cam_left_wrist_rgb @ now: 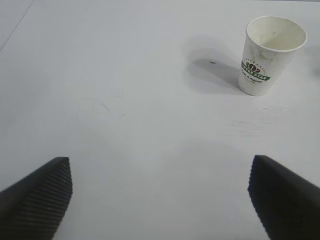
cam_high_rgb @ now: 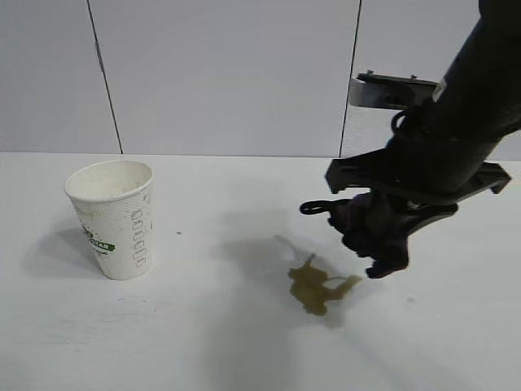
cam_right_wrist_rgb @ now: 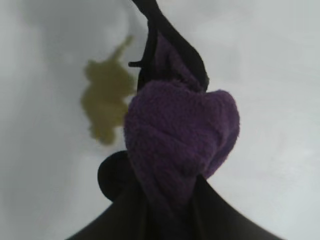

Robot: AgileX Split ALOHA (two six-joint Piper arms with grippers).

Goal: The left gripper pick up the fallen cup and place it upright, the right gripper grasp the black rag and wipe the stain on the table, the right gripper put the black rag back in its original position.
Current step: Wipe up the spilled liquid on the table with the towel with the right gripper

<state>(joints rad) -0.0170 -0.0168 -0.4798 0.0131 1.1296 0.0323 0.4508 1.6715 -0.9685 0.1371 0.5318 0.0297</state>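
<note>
The white paper cup (cam_high_rgb: 114,218) with a green logo stands upright on the white table (cam_high_rgb: 203,334) at the left; the left wrist view shows the cup (cam_left_wrist_rgb: 272,47) far ahead. My left gripper (cam_left_wrist_rgb: 160,170) is open over bare table, holding nothing. My right gripper (cam_high_rgb: 381,257) is shut on the black rag (cam_high_rgb: 368,226), a dark purple lump with a thin tail looping left. It hangs just above and right of the yellowish-brown stain (cam_high_rgb: 317,287). In the right wrist view the rag (cam_right_wrist_rgb: 180,135) bulges from between the fingers of my right gripper (cam_right_wrist_rgb: 172,205), beside the stain (cam_right_wrist_rgb: 105,102).
A grey panelled wall (cam_high_rgb: 228,73) with dark seams closes the back of the table. The right arm (cam_high_rgb: 472,98) reaches in from the upper right. Bare tabletop lies between the cup and the stain.
</note>
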